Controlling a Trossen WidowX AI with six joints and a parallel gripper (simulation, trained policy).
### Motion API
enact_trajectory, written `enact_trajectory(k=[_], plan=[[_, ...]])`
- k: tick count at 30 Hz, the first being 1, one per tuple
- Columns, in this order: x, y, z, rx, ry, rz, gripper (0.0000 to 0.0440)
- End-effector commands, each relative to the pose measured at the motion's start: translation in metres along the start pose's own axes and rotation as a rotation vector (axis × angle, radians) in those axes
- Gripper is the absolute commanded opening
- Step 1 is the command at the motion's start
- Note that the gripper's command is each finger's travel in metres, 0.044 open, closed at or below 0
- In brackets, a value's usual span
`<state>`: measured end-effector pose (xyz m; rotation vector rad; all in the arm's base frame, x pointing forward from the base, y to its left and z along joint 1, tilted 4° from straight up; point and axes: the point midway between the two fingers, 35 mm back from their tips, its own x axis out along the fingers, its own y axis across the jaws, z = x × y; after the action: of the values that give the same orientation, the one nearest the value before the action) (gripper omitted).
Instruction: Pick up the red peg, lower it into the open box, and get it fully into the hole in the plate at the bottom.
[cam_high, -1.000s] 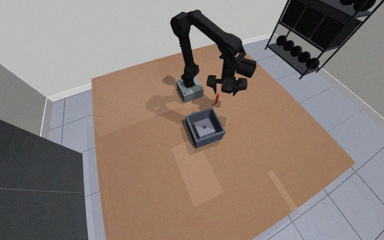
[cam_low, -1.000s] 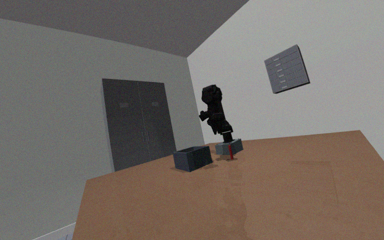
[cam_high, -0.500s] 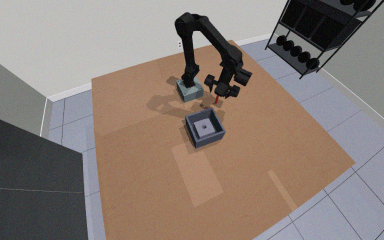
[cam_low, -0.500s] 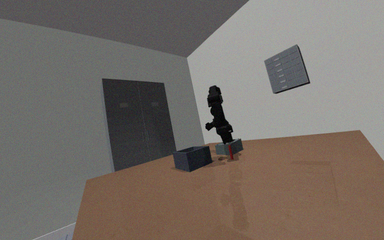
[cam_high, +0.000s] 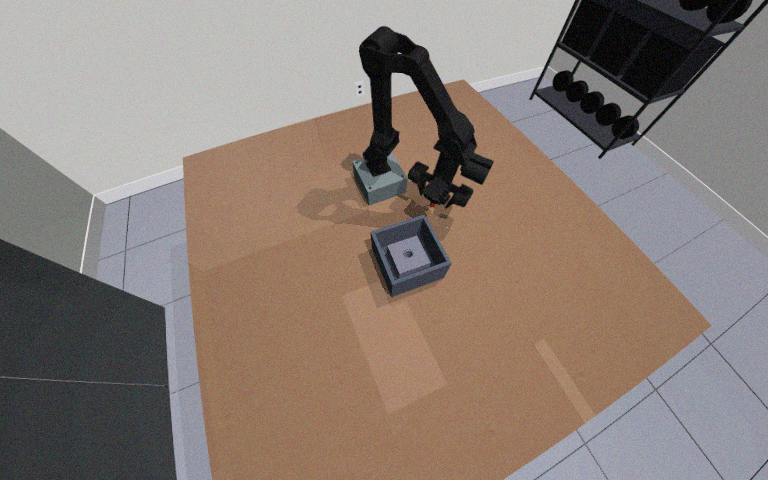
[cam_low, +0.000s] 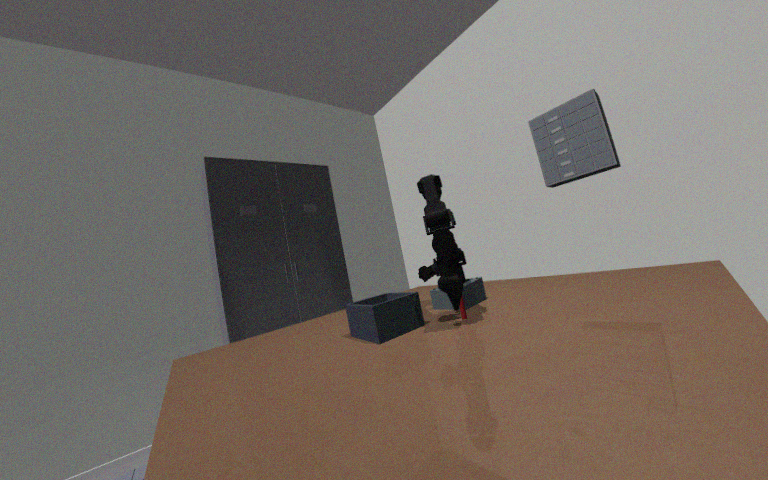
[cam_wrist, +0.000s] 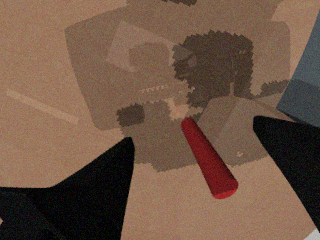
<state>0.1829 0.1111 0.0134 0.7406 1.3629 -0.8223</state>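
The red peg (cam_high: 432, 204) (cam_low: 463, 311) (cam_wrist: 207, 160) stands upright on the table, mostly hidden by the arm in the top view. My gripper (cam_high: 434, 200) (cam_low: 457, 308) (cam_wrist: 194, 133) is open and low over the peg. In the wrist view the peg shows between the two fingers, with a gap on each side. The open box (cam_high: 421, 281) (cam_low: 396, 321) sits on the table close to the peg. A pale plate (cam_high: 397, 262) with a round hole (cam_high: 408, 253) in its middle lies at its bottom; the hole is empty. The plate is hidden in the exterior view.
The arm's teal base block (cam_high: 386, 194) (cam_low: 476, 294) stands beside the peg, and one corner of it (cam_wrist: 302, 95) shows at the wrist view's right edge. A dark shelf rack (cam_high: 583, 110) stands off the table. The arm's shadow falls around the peg.
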Motion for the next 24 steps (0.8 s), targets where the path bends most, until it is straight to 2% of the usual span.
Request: enact_trajectory(k=[1, 7, 16, 24], plan=[[0.012, -0.004, -0.003, 0.028, 0.006, -0.003, 0.0374], [0.021, -0.011, -0.006, 0.058, 0.032, -0.030, 0.0227], [0.019, -0.009, -0.007, 0.053, 0.092, -0.044, 0.0000], [0.002, -0.008, 0.009, 0.000, 0.012, -0.002, 0.0000]])
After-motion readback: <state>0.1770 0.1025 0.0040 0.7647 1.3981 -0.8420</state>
